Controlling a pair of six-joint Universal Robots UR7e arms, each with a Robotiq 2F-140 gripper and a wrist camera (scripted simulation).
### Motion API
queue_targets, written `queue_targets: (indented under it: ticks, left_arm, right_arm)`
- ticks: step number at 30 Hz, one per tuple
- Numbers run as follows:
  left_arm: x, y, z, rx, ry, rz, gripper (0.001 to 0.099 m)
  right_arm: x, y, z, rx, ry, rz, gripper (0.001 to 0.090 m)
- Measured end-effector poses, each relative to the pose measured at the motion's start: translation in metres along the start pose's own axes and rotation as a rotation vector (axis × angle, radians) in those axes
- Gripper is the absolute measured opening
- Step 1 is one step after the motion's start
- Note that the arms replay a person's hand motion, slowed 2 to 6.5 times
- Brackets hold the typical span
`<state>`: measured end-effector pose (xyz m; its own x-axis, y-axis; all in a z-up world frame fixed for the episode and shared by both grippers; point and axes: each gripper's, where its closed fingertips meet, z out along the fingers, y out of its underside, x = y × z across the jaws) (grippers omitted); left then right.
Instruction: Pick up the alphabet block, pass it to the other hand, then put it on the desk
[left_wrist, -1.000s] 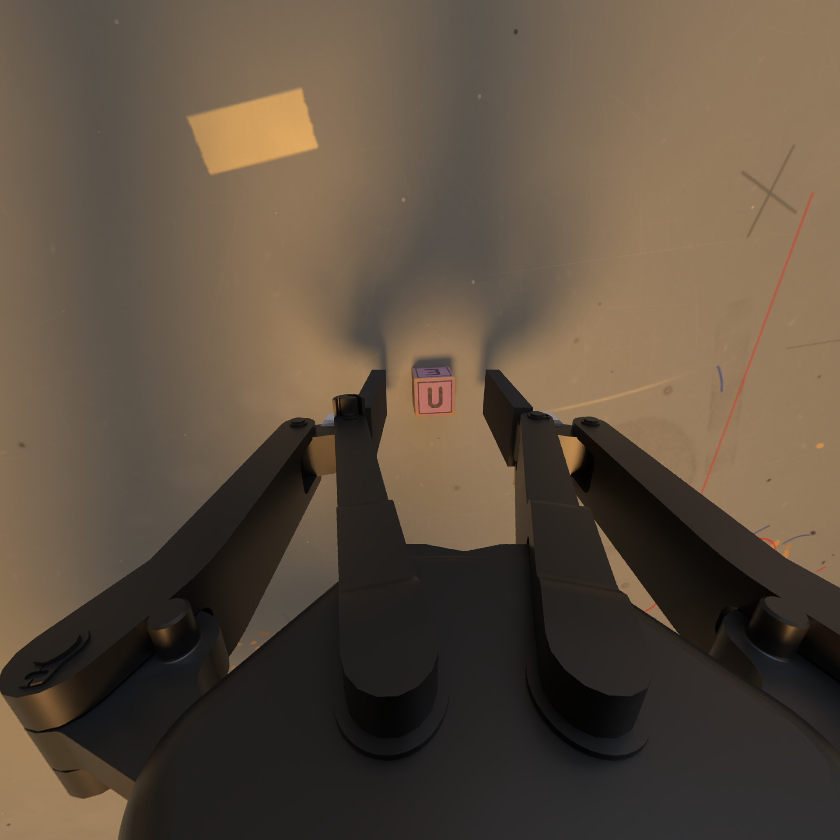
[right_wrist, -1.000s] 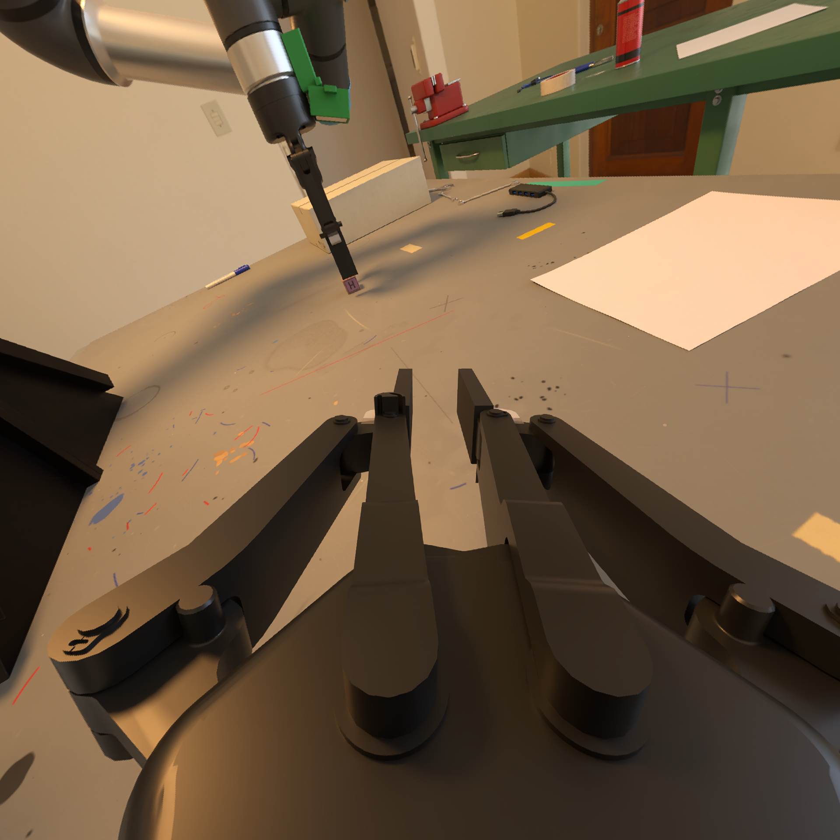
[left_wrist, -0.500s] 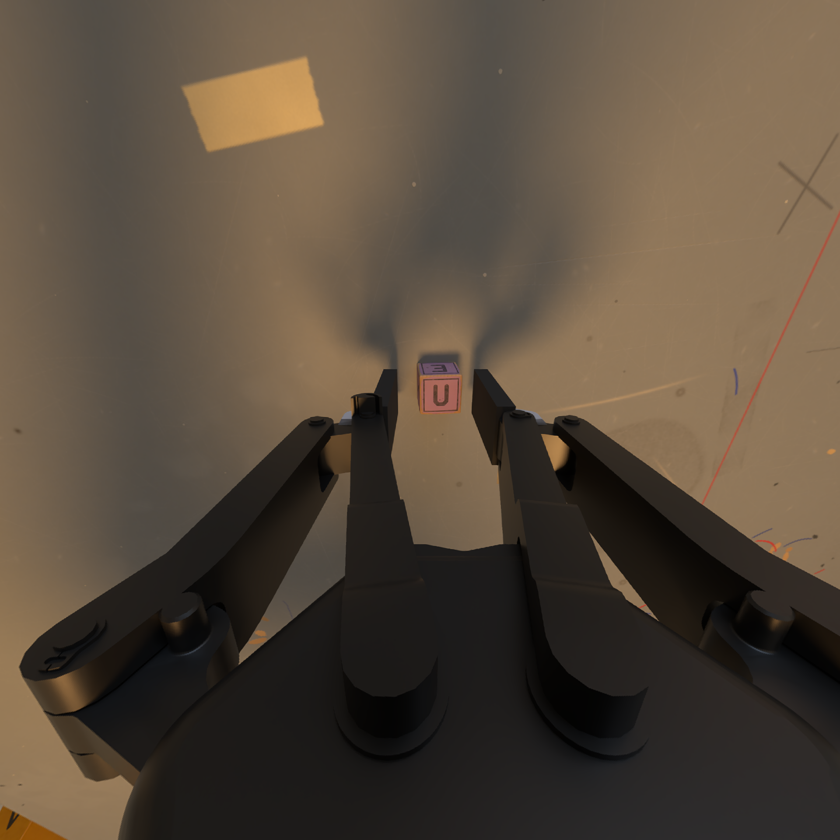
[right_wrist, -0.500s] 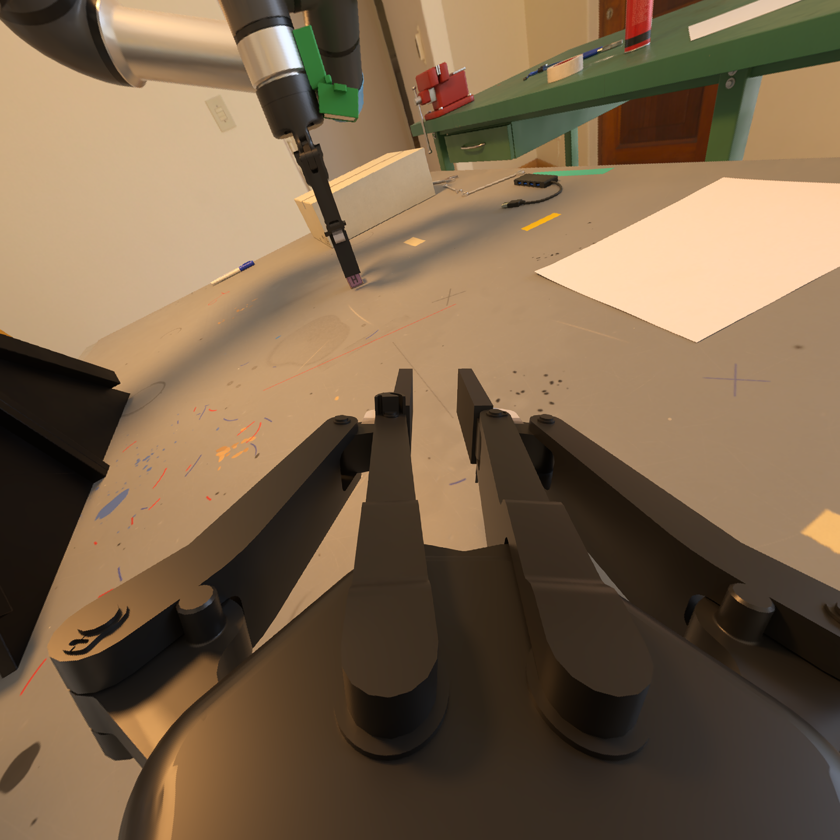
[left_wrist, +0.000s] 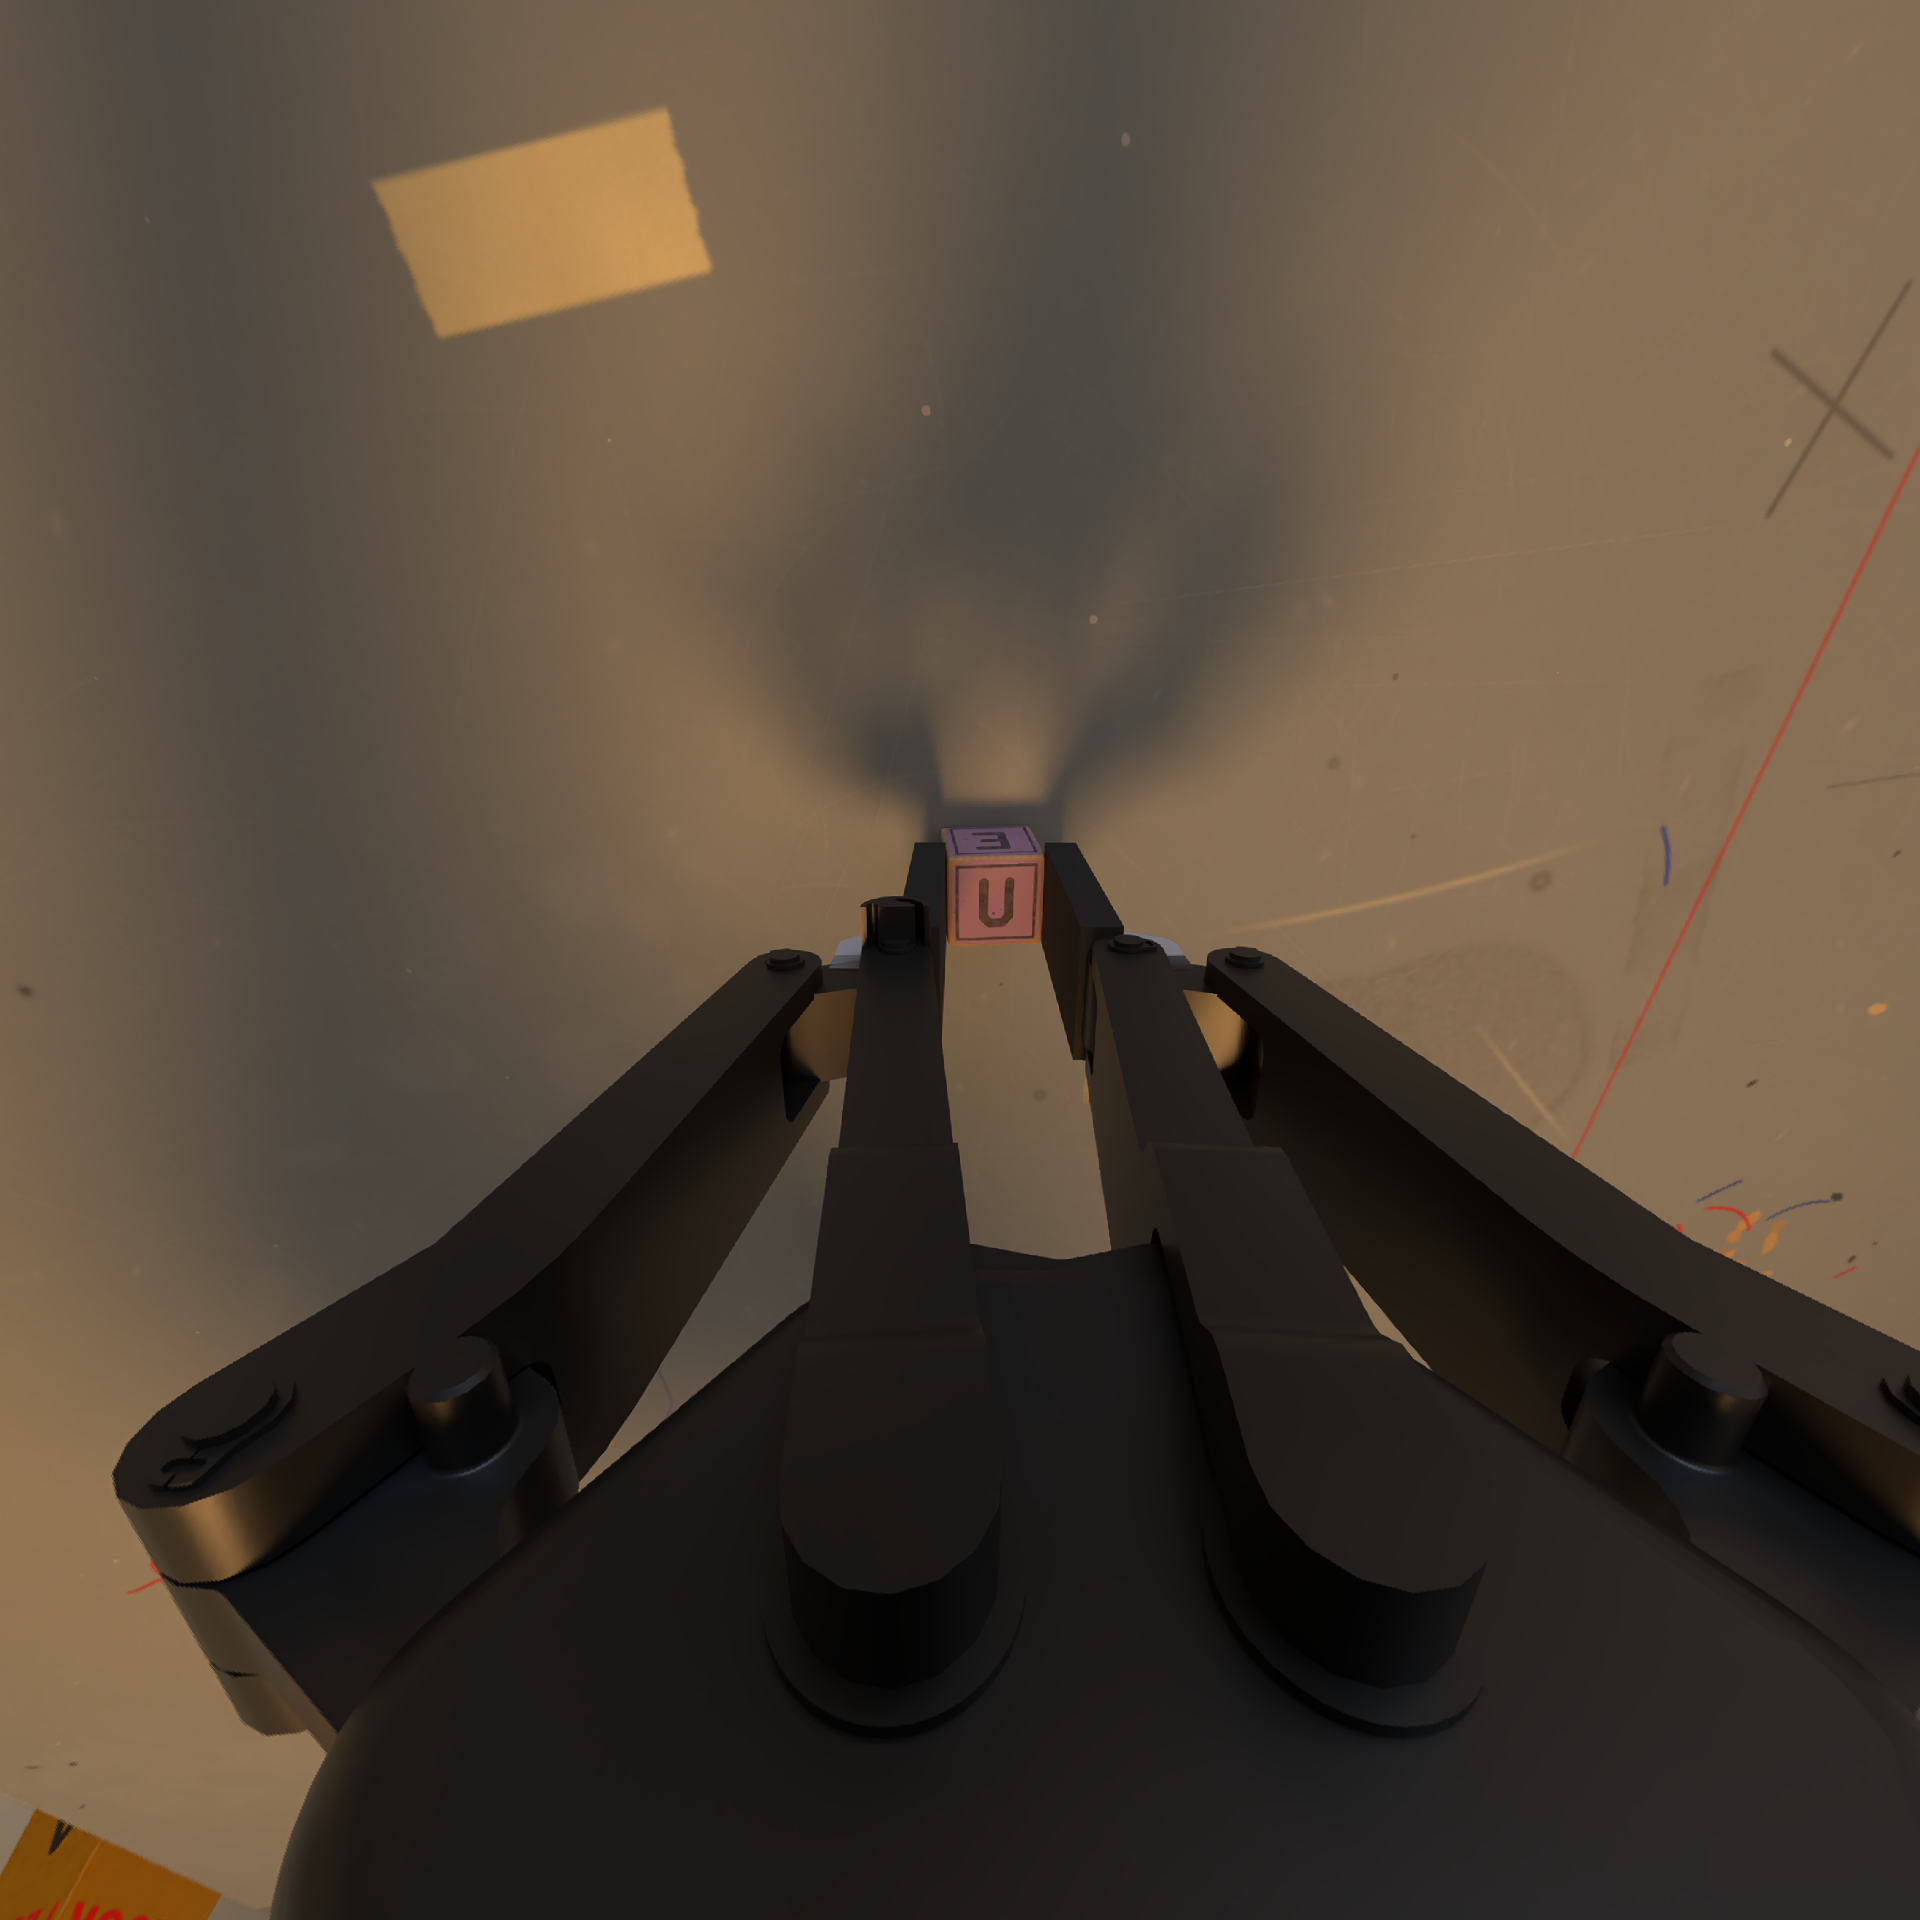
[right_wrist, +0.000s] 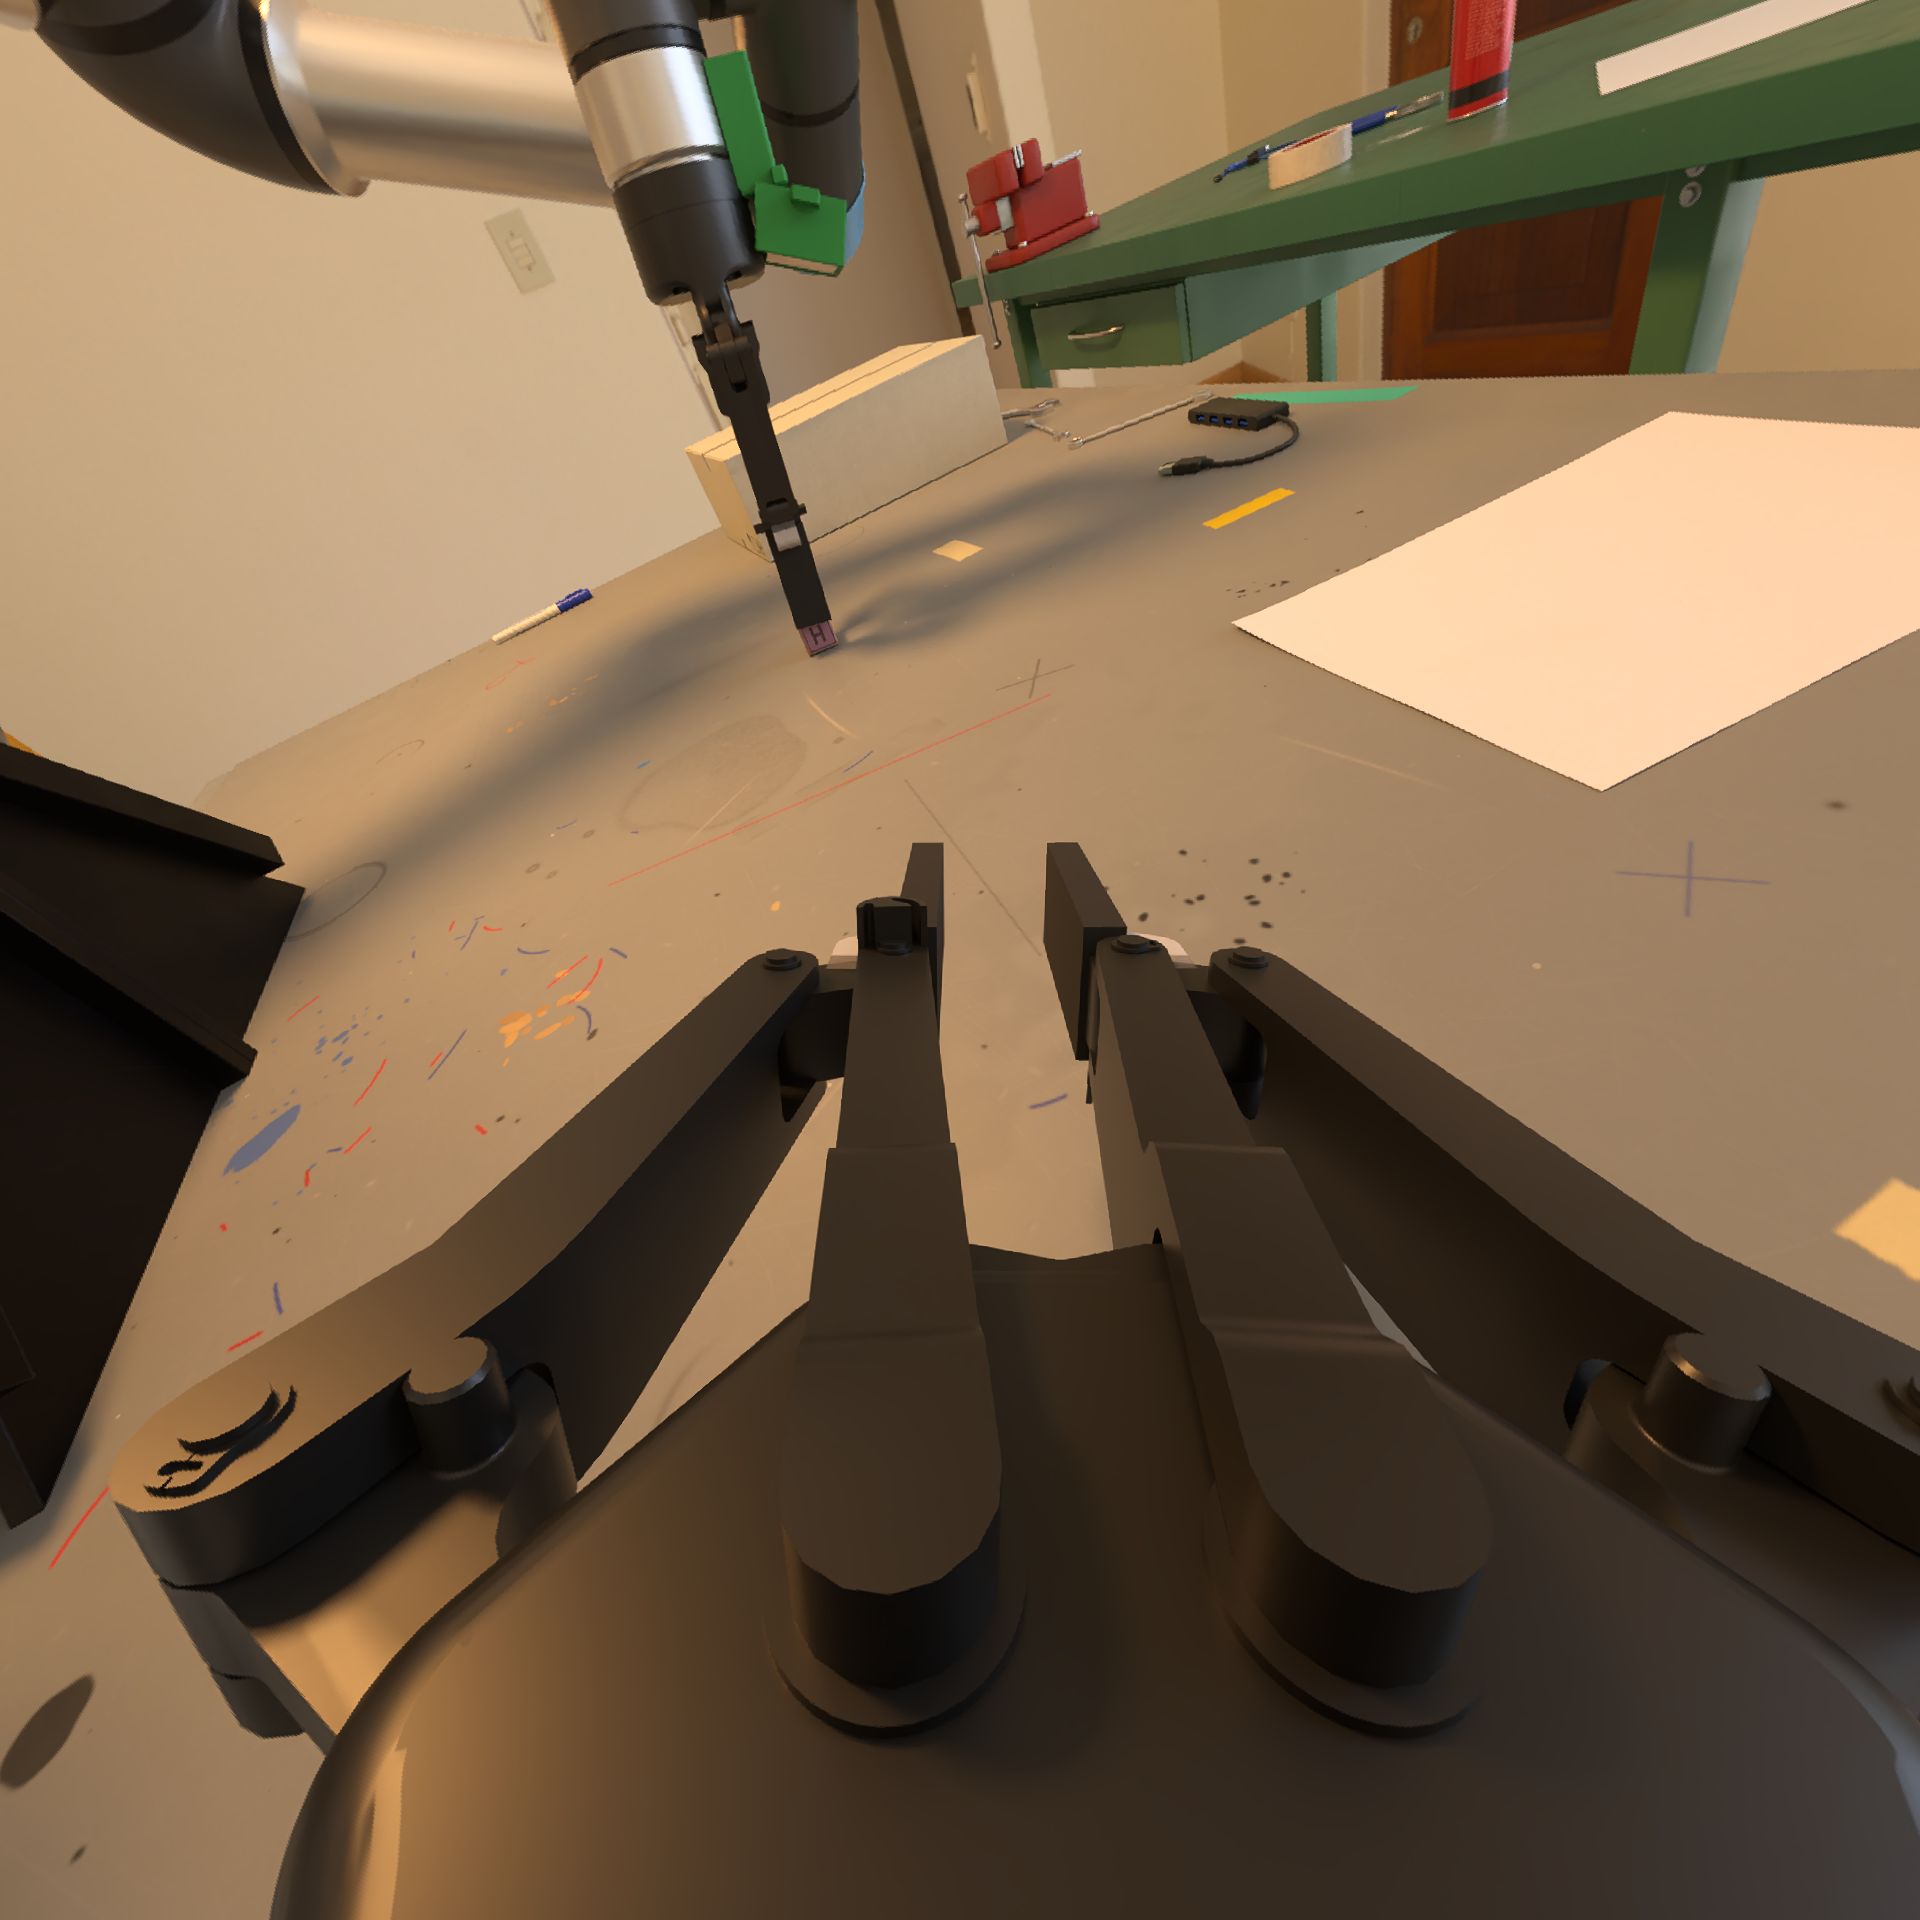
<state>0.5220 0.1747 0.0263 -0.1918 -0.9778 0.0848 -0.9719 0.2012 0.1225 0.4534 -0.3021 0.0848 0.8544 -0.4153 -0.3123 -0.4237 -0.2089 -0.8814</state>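
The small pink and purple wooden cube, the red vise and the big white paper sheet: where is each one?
Small pink and purple wooden cube (left_wrist: 992, 902): left wrist view, on its pink near face.
Red vise (right_wrist: 1029, 200): right wrist view, on its body.
Big white paper sheet (right_wrist: 1621, 592): right wrist view, on its middle.
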Motion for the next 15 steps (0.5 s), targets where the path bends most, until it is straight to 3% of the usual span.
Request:
queue_targets:
  ticks: [15]
  left_arm:
    - [0.0025,-0.0013,-0.0015,-0.01,-0.03,0.037,0.0253]
  right_arm:
    - [-0.0009,-0.0033,-0.0029,0.007,0.008,-0.026,0.0262]
